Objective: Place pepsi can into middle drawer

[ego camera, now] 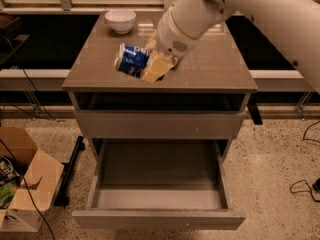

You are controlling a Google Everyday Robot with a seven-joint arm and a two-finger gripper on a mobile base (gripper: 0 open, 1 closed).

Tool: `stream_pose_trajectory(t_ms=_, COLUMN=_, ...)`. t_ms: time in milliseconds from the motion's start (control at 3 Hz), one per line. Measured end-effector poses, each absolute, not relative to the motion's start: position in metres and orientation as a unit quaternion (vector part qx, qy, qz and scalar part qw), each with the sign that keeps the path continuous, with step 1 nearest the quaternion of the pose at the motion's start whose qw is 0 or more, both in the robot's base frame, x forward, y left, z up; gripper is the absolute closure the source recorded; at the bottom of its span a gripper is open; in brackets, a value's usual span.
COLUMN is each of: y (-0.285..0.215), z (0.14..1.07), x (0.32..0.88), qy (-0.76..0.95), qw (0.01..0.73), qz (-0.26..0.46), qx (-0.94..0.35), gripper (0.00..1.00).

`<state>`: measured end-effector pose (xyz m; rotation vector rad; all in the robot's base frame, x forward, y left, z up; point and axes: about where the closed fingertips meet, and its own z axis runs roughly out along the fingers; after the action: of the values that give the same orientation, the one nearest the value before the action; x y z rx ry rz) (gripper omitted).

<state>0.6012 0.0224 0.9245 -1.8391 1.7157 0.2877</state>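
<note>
The pepsi can [131, 59] is blue with white lettering and is held tilted on its side just above the cabinet top [100, 69], near its front edge. My gripper [146, 64] is shut on the can, with a yellowish finger [157, 68] showing on the can's right side. The white arm reaches in from the upper right. The middle drawer [159, 166] is pulled out wide open below, its flat grey floor bare. It lies lower than the can and nearer to the camera.
A white bowl [120, 20] stands at the back left of the cabinet top. A shut drawer front [160, 124] sits above the open drawer. A cardboard box [25, 184] stands on the floor at left, and cables [302, 186] lie at right.
</note>
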Motion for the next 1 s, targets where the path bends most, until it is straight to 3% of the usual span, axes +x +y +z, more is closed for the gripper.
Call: stream_pose_trajectory(t_ms=1000, y=0.014, z=0.790, x=0.533, qy=0.701, qw=0.369, qz=0.245, qx=-0.558, gripper=1.00)
